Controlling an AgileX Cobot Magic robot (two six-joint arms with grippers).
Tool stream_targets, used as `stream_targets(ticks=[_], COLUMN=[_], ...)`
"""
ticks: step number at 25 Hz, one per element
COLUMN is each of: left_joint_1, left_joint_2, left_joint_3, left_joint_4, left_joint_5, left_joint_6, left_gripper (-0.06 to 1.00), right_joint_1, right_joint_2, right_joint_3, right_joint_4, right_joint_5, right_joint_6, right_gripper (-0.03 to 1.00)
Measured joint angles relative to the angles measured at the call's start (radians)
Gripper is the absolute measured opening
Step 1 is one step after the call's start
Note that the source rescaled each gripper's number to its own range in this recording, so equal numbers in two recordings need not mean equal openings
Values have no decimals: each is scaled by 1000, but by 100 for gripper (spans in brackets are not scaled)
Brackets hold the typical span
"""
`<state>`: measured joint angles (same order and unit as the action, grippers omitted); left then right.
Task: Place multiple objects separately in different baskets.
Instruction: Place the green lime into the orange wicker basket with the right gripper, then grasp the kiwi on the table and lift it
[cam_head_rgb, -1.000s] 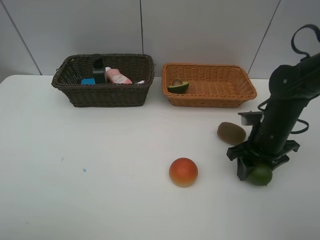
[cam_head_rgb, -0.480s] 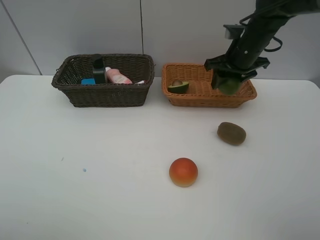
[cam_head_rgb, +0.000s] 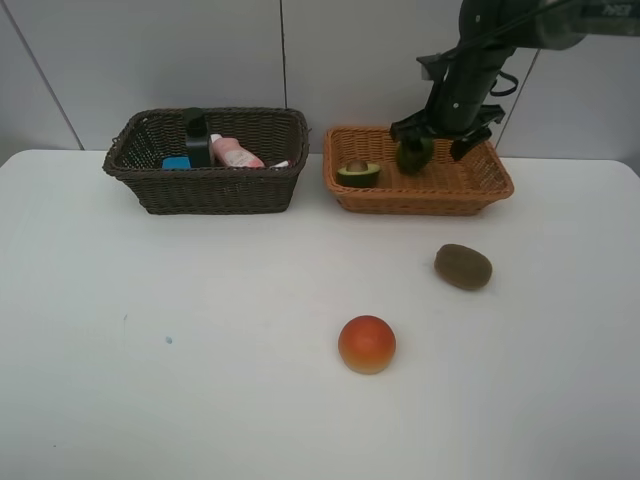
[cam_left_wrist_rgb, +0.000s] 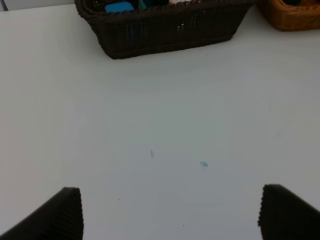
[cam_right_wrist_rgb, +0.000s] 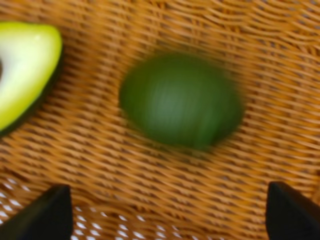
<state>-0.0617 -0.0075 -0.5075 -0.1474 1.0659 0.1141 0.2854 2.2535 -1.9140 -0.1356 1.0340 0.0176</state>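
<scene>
Lime (cam_right_wrist_rgb: 181, 100) is inside the light orange basket (cam_head_rgb: 480, 186), just beside the halved avocado (cam_head_rgb: 357, 173). It's blurred in the right wrist view, so I can't tell if it's resting on the weave. Right gripper (cam_head_rgb: 436, 140) hangs over it with jaws wide apart, holding nothing. Left gripper (cam_left_wrist_rgb: 172, 212) is spread too, raised well back from the dark brown basket (cam_head_rgb: 210, 190). Kiwi (cam_head_rgb: 463, 267) and orange-red fruit (cam_head_rgb: 367, 344) lie on the table, apart.
</scene>
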Motion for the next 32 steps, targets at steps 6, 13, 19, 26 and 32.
stream_targets(ticks=[6,13,19,26,32], left_joint_1=[0,0,0,0,0], left_joint_2=[0,0,0,0,0], left_joint_3=[0,0,0,0,0], left_joint_4=[0,0,0,0,0], left_joint_5=[0,0,0,0,0], left_joint_6=[0,0,0,0,0], left_gripper=[87,87,87,87,87], right_joint_1=[28,100,127,125,102], right_joint_2=[-83,-319,-444,-445,-425], right_joint_3=[0,257,609,756,757], right_joint_4=[29,70,67,33,30], right_joint_5=[167,175,138,-58,-119], right_joint_6=[-7,-26,-120,-236,-297], right_gripper=[99,100,100,100,100])
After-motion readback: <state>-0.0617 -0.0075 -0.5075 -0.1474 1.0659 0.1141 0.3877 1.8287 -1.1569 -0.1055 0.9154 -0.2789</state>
